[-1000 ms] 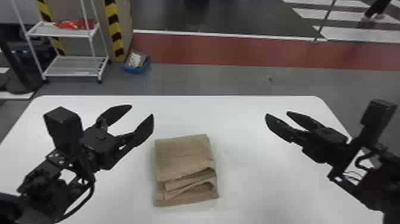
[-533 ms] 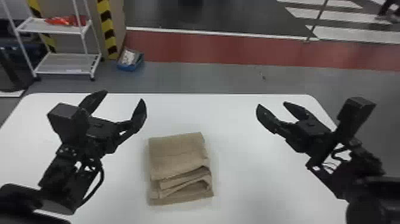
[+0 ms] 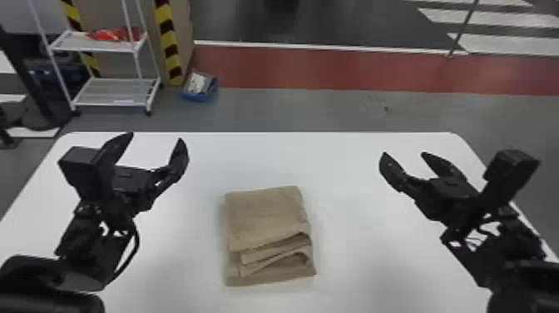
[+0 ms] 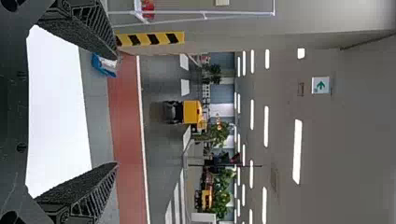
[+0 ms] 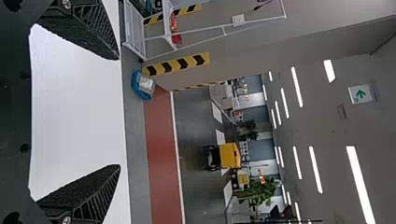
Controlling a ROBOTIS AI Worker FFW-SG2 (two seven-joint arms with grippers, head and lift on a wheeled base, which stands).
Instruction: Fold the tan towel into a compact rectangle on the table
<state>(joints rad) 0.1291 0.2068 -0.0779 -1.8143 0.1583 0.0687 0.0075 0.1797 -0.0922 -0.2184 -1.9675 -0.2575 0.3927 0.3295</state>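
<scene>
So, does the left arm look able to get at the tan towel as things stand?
Probably yes. The left gripper hovers open and empty, left of the tan towel, with nothing between them; it would likely have to swing inward and tip down towards the white table.

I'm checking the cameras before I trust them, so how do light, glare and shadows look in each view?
Head view: soft light, a faint shadow along the tan towel's left edge, dim diffuse patches on the table; left wrist view: ceiling lights as glaring white strips, table almost pure white; right wrist view: similar bright strips overhead.
</scene>
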